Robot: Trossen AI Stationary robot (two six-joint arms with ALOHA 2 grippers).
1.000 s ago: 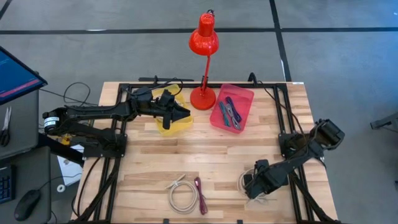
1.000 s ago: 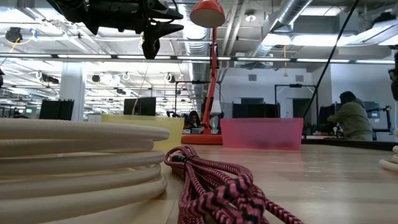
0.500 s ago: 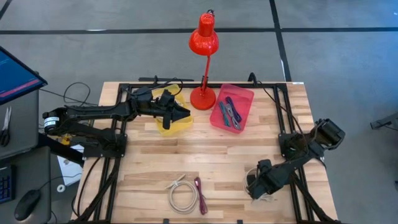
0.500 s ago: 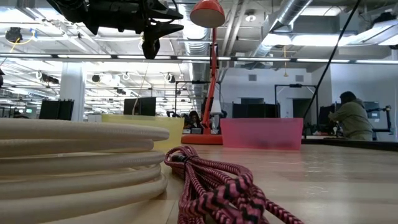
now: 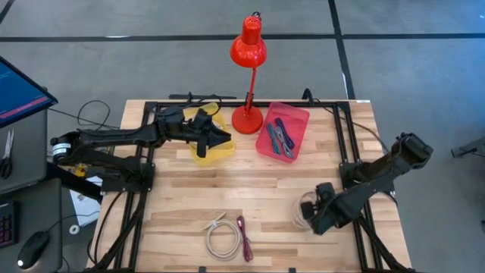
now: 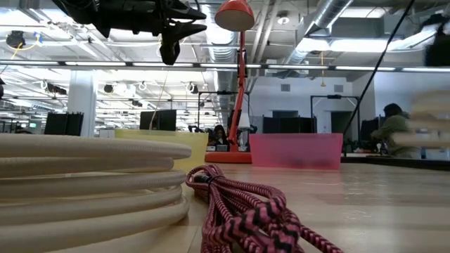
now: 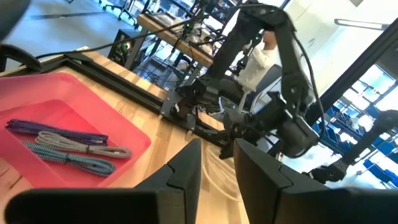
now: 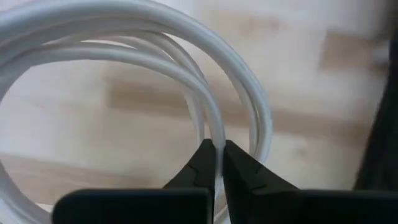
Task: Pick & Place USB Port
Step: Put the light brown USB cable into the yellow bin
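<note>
1. Table (image 5: 265, 189): wood, 2 arms on it.
2. Lamp (image 5: 248, 45): red, at the back, between the yellow bin (image 5: 208, 148) and pink tray (image 5: 295, 129).
3. Left gripper (image 5: 224, 138): over the yellow bin, fingers slightly apart, empty.
4. Right gripper (image 8: 219, 163): front right, pinching the white cable (image 8: 249, 99).
5. Beige cable (image 5: 222, 241) and pink cable (image 5: 243, 236): front middle, side by side.

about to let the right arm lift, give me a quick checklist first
1. Right gripper jaws shut on the white cable: ok.
2. Only one strand pinched: cannot tell.
3. Coil off the wooden table: cannot tell.
4. Pink tray has room beside its cables: ok.
5. Left gripper over the yellow bin, away from the right arm's path: ok.
6. Red lamp near the tray, not in the way: ok.
</note>
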